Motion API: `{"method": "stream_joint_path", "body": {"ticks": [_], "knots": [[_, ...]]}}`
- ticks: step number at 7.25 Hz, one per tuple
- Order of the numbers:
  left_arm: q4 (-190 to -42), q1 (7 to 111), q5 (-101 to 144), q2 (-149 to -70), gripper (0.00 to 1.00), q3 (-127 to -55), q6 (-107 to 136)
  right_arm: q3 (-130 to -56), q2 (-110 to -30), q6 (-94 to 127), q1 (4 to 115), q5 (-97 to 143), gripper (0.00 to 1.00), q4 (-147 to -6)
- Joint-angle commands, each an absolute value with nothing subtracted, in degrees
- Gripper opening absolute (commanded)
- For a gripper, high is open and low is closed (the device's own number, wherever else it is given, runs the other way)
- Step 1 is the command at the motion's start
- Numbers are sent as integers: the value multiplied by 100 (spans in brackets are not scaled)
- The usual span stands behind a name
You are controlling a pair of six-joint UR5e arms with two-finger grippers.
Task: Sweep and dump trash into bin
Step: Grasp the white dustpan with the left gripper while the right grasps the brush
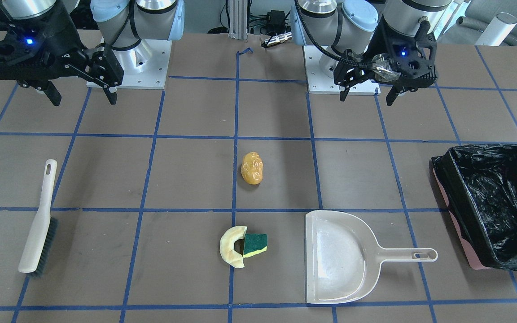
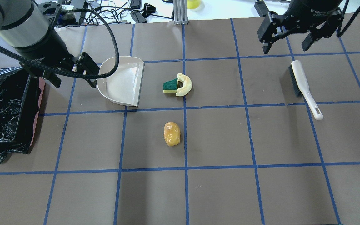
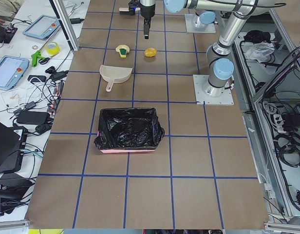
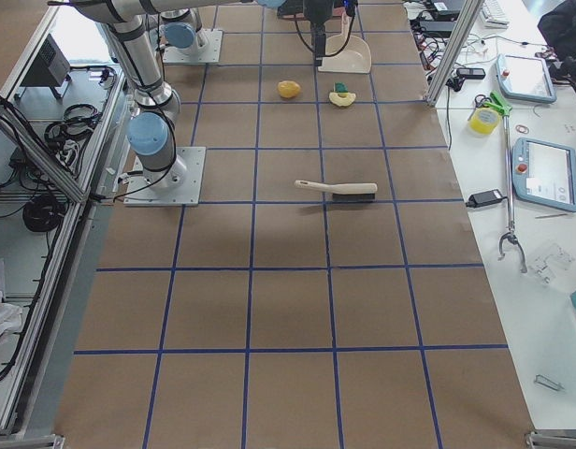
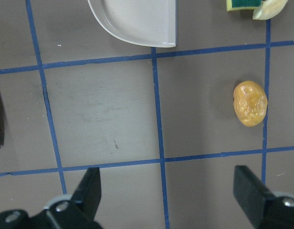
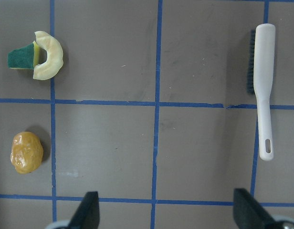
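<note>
Trash pieces: an orange-yellow lumpy piece (image 1: 252,168), a pale crescent piece (image 1: 232,246) and a green-and-yellow sponge chunk (image 1: 255,244), all three loose on the surface (image 1: 186,175).
Progress: seemingly nothing was done yet. None of the pieces was in the dustpan (image 1: 339,258) or the bin (image 1: 474,262).
Remaining: picking up both tools, sweeping all three pieces, tipping them out.
Look of the pieces: the lumpy piece was glossy and rounded. The sponge chunk sat tucked into the crescent's inner curve, touching it.
Placement: the lumpy piece lay apart from the pair, on the robot's side of them. The dustpan's open edge faced the pair from just beside them, its handle pointing toward the bin.
Brush (image 1: 38,224): flat on the surface, well apart from the pieces, on the robot's right.
Left end effector (image 1: 367,96): fingers apart, holding nothing, raised over the surface near the dustpan.
Right end effector (image 1: 83,98): fingers apart, holding nothing, raised near the brush.
</note>
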State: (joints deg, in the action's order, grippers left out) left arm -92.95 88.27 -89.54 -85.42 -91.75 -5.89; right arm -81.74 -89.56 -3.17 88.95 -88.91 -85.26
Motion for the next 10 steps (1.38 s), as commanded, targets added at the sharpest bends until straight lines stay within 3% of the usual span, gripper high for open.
{"method": "stream_joint_path", "body": {"ticks": [1, 4, 7, 10], "knots": [[-9299, 8824, -8973, -8587, 100, -9228, -589, -8174, -8947, -343, 8886, -8912, 100, -8517], [-8898, 8772, -9017, -8648, 100, -9281, -406, -8174, -8912, -325, 8833, -9278, 100, -8325], [-8202, 8220, -8965, -9007, 100, -9281, 1933, -8419, -8098, -569, 8554, -9730, 100, -8199], [-7278, 8078, -8983, -9464, 100, -9185, 4394, -9497, -7324, -2420, 7315, -9738, 100, -10580]]}}
